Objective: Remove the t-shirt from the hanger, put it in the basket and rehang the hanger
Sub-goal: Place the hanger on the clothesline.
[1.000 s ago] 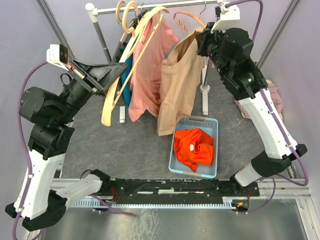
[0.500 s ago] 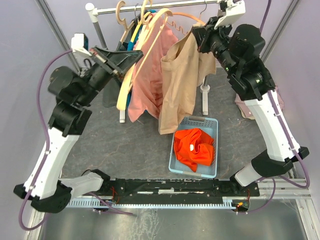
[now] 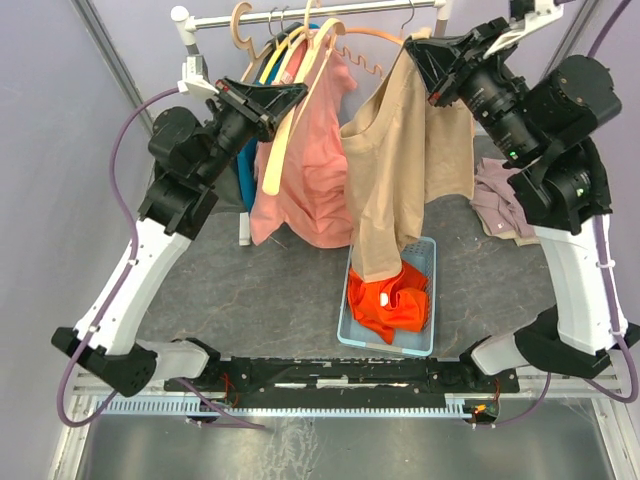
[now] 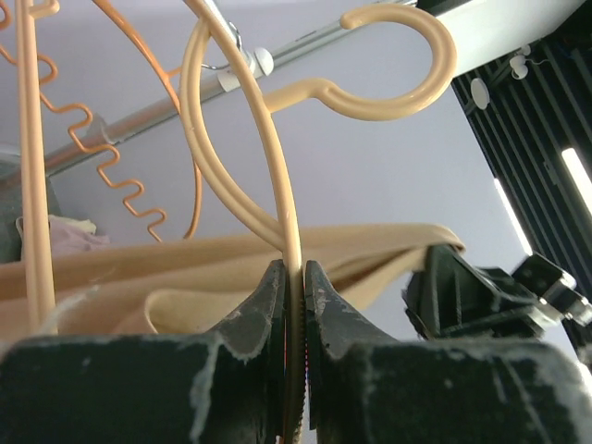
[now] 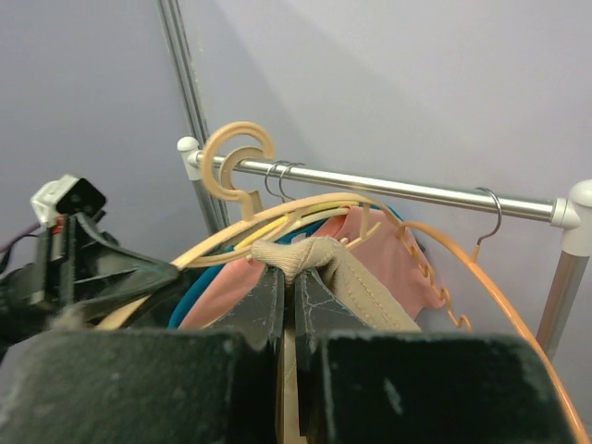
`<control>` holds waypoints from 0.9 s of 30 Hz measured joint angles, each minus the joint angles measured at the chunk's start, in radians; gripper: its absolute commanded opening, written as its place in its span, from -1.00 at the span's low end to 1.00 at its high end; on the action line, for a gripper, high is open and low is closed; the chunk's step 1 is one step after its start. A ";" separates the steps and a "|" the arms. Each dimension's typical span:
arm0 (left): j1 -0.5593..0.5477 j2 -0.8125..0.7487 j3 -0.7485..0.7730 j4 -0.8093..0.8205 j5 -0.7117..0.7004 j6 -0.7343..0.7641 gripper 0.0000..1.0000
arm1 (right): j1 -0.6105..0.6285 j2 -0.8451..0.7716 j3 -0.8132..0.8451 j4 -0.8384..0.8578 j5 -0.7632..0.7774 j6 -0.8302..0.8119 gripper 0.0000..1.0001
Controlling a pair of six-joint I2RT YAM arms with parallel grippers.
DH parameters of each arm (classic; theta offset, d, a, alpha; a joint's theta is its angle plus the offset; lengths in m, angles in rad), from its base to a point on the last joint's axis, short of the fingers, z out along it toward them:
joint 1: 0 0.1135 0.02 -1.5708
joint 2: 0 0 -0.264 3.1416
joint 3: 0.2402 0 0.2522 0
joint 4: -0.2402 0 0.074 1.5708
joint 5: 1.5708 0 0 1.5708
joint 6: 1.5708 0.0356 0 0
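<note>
A tan t-shirt [image 3: 400, 170] hangs from its collar, which is pinched in my shut right gripper [image 3: 425, 55] just below the rail [image 3: 320, 12]. Seen from the right wrist, my right gripper [image 5: 289, 270] bites the bunched collar of this t-shirt [image 5: 356, 277]. An orange hanger [image 3: 372, 38] arcs right beside the collar; I cannot tell whether the shirt rests on it. My left gripper [image 3: 285, 95] is shut on a bare cream hanger [image 3: 290, 120]. In the left wrist view this gripper [image 4: 293, 270] clamps the cream hanger [image 4: 277, 176] on its shoulder arm, its hook up near the rail.
A pink shirt [image 3: 305, 170] and several other hangers hang on the rail between the arms. A light blue bin [image 3: 425, 345] holding an orange garment [image 3: 388, 298] sits under the t-shirt's hem. More clothes [image 3: 505, 200] lie at the right, and the rack's posts [image 3: 200, 70] stand behind.
The right arm rose; the left one sank. The left gripper carried the cream hanger down and right to the rail. The right gripper lifted the t-shirt's collar rightward, so its hem now hangs over the bin.
</note>
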 measured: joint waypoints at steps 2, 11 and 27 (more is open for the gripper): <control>0.000 0.033 0.007 0.025 -0.005 0.000 -0.95 | 0.000 -0.010 0.009 -0.003 -0.014 0.000 -0.98; 0.000 0.195 0.013 0.127 -0.027 0.000 -0.95 | 0.000 -0.064 0.011 -0.008 -0.052 -0.022 -0.98; 0.000 0.438 0.213 0.256 -0.045 0.000 -0.95 | 0.000 -0.141 -0.056 0.045 -0.023 -0.079 -0.98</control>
